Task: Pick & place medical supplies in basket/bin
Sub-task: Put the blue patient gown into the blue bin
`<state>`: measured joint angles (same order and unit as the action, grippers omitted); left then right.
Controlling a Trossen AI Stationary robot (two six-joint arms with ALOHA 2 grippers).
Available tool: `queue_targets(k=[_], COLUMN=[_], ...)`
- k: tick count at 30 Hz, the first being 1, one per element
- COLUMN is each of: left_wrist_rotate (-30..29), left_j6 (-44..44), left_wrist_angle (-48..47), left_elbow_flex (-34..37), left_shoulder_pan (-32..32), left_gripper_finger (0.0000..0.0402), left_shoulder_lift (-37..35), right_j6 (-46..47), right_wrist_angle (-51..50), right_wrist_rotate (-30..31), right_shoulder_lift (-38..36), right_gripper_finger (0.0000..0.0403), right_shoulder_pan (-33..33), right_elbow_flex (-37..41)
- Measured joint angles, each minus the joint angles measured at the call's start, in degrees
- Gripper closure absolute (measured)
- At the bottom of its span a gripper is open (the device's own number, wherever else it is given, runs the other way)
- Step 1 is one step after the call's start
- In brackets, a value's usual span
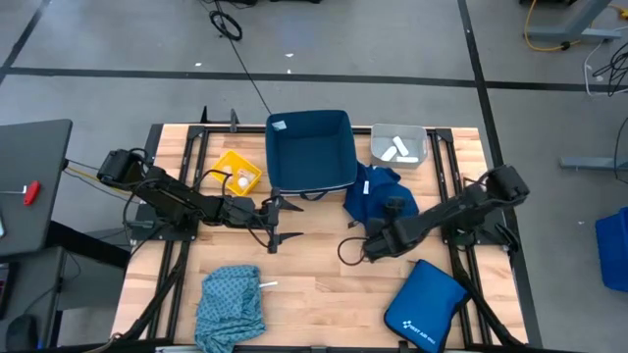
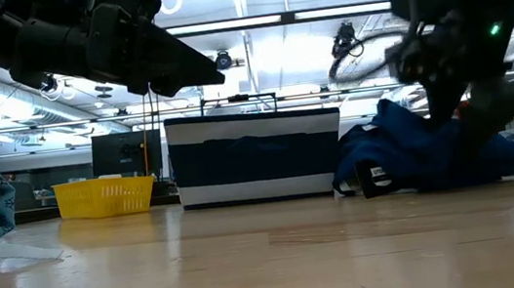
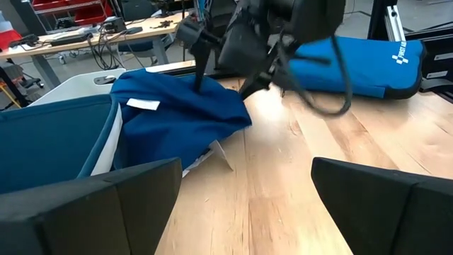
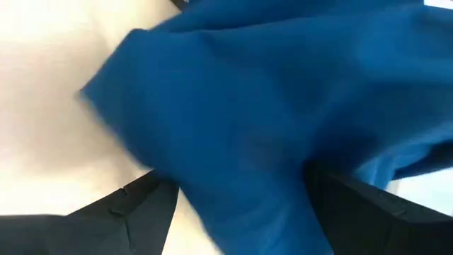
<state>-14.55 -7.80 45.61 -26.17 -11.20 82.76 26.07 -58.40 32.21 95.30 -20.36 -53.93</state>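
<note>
The dark blue cloth (image 1: 373,191) lies bunched on the table between the navy bin (image 1: 312,147) and the pale grey bin (image 1: 398,145), its edge against the navy bin's wall (image 3: 106,134). My right gripper (image 4: 241,205) is open and slants down onto this cloth (image 4: 269,106), a finger on either side of a ridge of it. My left gripper (image 1: 280,222) waits open well above the table in front of the navy bin, holding nothing. The teal patterned cloth (image 1: 231,304) lies heaped at the near left. White packets (image 1: 397,150) lie in the grey bin. The yellow bin (image 1: 238,172) stands at the far left. My right gripper comes at the dark blue cloth from above, slanting from the table's right side, and a raised fold (image 4: 248,184) of it stands between the open fingers (image 4: 134,212). Whether the fingers touch the cloth I cannot tell.
The flat royal-blue zip pouch (image 1: 427,304) lies at the near right, close under my right arm. A small white piece (image 1: 267,285) lies beside the teal cloth. Bare wood (image 1: 324,275) stretches between the two cloths in the table's near middle.
</note>
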Motion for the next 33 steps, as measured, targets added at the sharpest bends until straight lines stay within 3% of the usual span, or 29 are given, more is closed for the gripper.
queue_targets(k=[14, 18, 22, 29, 33], left_wrist_rotate=[0.00, 0.00, 0.00, 0.01, 0.00], left_j6=[-0.10, -0.11, -0.12, -0.12, -0.30], left_wrist_angle=[-0.08, -0.08, -0.04, 0.00, 0.01], left_elbow_flex=[0.00, 0.00, 0.00, 0.00, 0.00], left_shoulder_pan=[0.00, 0.00, 0.00, -0.01, 0.00], left_gripper_finger=[0.0083, 0.0083, 0.0083, 0.0083, 0.0083], left_shoulder_lift=[0.00, 0.00, 0.00, 0.00, 0.00], right_j6=[-1.73, 1.78, 6.70, 9.72, 12.46], right_wrist_angle=[5.90, 5.91, 5.78, 6.56, 6.09], right_wrist_rotate=[1.81, 2.28, 1.44, -1.12, -1.24], right_shoulder_lift=[10.32, 10.88, 11.11, 11.33, 11.33], right_gripper_finger=[0.0094, 0.0110, 0.0172, 0.0380, 0.0390], right_shoulder_pan=[3.58, 3.69, 3.73, 3.82, 3.56], right_elbow_flex=[-0.15, -0.15, -0.17, -0.09, -0.09])
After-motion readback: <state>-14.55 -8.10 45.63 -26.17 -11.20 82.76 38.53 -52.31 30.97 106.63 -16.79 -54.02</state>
